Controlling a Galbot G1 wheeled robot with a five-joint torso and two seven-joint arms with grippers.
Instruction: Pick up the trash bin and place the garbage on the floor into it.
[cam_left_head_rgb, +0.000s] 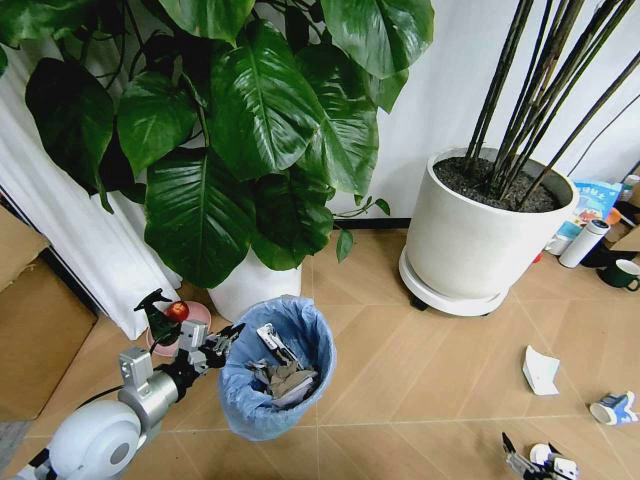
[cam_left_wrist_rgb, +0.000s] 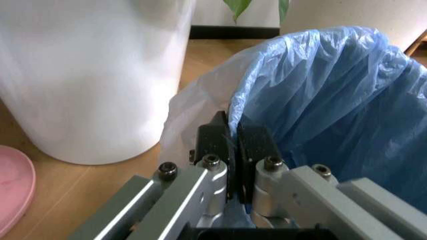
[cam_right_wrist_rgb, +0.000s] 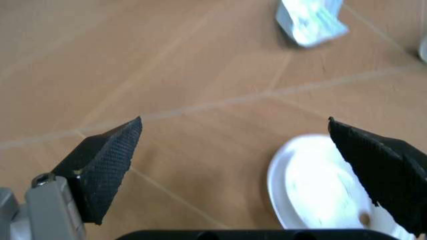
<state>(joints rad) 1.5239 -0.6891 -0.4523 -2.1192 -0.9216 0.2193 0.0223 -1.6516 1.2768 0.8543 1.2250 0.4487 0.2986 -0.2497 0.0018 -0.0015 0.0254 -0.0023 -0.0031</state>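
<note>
Left gripper (cam_left_wrist_rgb: 233, 145): clenched on the trash bin (cam_left_head_rgb: 277, 365) liner rim; keep that pinch firm.
Right gripper (cam_right_wrist_rgb: 233, 165): spread wide, low above a white disc (cam_right_wrist_rgb: 320, 190); centre before closing.
Garbage: scraps on the floor (cam_left_head_rgb: 420, 370), right of the bin.

Even, soft daylight over my head view; faint shadows beneath the trash bin (cam_left_head_rgb: 276, 368) and white plant pot (cam_left_head_rgb: 487, 232). My left wrist view blurs the near pot wall with glare. My right wrist view is soft, the white disc (cam_right_wrist_rgb: 320, 186) overexposed.
</note>
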